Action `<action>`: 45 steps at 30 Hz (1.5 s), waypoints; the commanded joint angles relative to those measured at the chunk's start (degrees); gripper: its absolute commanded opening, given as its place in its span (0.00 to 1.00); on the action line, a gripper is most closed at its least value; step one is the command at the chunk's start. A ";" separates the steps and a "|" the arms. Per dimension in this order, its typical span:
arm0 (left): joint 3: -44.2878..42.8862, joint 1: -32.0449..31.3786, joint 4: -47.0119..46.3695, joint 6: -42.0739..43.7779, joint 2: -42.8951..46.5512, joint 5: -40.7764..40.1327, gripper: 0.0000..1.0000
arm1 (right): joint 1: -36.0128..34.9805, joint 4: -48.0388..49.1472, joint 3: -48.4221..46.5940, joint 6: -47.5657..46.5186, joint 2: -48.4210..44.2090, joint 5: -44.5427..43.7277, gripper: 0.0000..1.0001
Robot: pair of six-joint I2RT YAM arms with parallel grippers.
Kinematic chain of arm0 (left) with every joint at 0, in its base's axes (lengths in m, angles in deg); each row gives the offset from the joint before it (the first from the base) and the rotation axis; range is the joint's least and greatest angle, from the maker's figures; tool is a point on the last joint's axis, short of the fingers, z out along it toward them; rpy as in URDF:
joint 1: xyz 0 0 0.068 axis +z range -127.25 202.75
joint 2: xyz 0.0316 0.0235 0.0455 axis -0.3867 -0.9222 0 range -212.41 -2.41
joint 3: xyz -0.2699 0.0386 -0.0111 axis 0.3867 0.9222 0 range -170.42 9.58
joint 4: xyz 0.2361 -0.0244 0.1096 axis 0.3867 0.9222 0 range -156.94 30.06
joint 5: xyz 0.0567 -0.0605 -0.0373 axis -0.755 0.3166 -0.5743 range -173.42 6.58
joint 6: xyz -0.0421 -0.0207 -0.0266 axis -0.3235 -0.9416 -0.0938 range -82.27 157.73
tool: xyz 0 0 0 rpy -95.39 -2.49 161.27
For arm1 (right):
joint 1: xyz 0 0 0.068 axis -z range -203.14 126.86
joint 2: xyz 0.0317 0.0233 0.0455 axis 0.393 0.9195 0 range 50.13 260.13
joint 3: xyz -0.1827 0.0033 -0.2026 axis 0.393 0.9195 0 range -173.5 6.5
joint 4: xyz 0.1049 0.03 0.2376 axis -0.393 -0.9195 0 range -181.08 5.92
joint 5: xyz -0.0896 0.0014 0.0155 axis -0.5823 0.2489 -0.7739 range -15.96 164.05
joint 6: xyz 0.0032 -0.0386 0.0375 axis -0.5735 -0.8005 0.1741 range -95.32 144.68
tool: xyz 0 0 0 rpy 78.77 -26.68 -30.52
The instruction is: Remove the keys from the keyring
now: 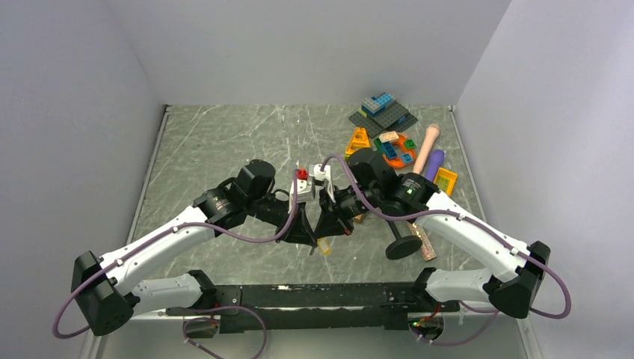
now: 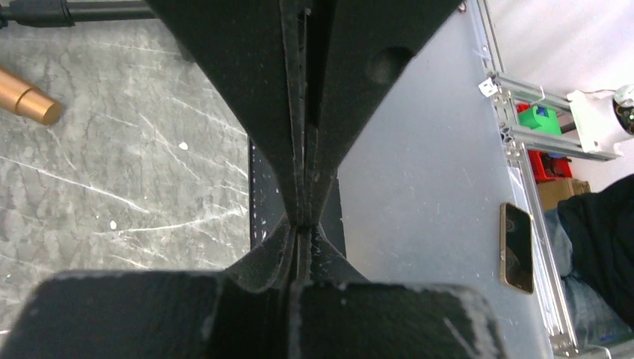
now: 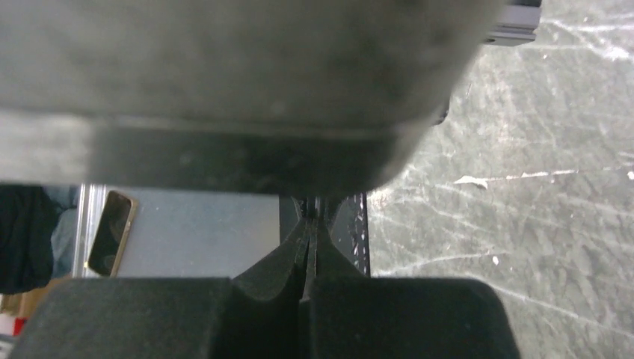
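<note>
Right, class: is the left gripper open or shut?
Shut: in its wrist view the left gripper has its fingers pressed together, with no gap between them. Whether they pinch anything, I cannot tell.

Two end effectors, one phone

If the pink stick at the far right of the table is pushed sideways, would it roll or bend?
The pink stick looks round and lies flat, so it would probably roll. The purple block beside it may stop it. It looks solid, so likely stiff.
</note>
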 commanded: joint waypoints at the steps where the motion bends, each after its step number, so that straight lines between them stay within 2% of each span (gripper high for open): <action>1: -4.89 -2.67 -8.93 1.26 -1.06 3.30 0.00 | -3.38 -1.35 -1.88 -2.97 3.85 -0.15 0.00; 12: -5.01 -3.81 -8.36 1.53 -0.70 1.81 0.00 | -4.93 -2.39 -3.39 -3.30 5.77 -1.78 0.02; 13: -4.96 -3.80 -8.33 1.52 -0.43 1.45 0.00 | -4.93 -1.80 -3.46 -2.84 5.42 -2.36 0.09; 14: -4.97 -3.86 -8.27 1.53 -0.14 1.04 0.00 | -4.90 -0.94 -3.47 -2.29 4.87 -3.43 0.22; 16: -4.90 -3.85 -8.14 1.52 0.55 0.17 0.00 | -4.91 1.64 -3.04 -0.56 3.13 -6.44 0.57; 17: -4.73 -3.76 -8.26 1.52 1.23 -0.39 0.00 | -4.85 3.32 -2.57 0.44 2.07 -8.12 0.71; 19: -4.19 -3.69 -8.63 1.52 2.28 -1.80 0.00 | -4.81 6.89 -1.26 2.33 -0.34 -12.03 0.84; 21: -4.03 -3.42 -9.04 1.38 3.03 -2.60 0.00 | -4.76 10.28 0.30 3.99 -2.88 -15.19 0.88; 24: -3.42 -2.66 -10.45 0.45 3.86 -3.16 0.00 | -4.76 15.60 4.06 7.00 -6.73 -20.41 0.89; 29: -1.88 -1.46 -13.54 -1.54 6.59 -5.82 0.00 | -4.69 30.39 13.58 13.04 -16.02 -28.39 0.85; 32: -0.90 -0.62 -15.19 -2.57 8.40 -7.70 0.00 | -4.75 36.88 18.08 16.27 -19.08 -28.61 0.79; 36: 0.03 0.23 -16.34 -3.68 9.69 -9.63 0.00 | -4.80 41.90 20.92 18.25 -21.21 -28.95 0.66; 39: 0.08 0.62 -16.64 -4.16 9.48 -10.38 0.00 | -4.76 42.90 21.14 18.31 -21.74 -28.12 0.54; 45: 0.16 1.17 -16.94 -4.63 9.44 -10.76 0.00 | -4.74 43.16 21.13 18.04 -23.03 -27.40 0.43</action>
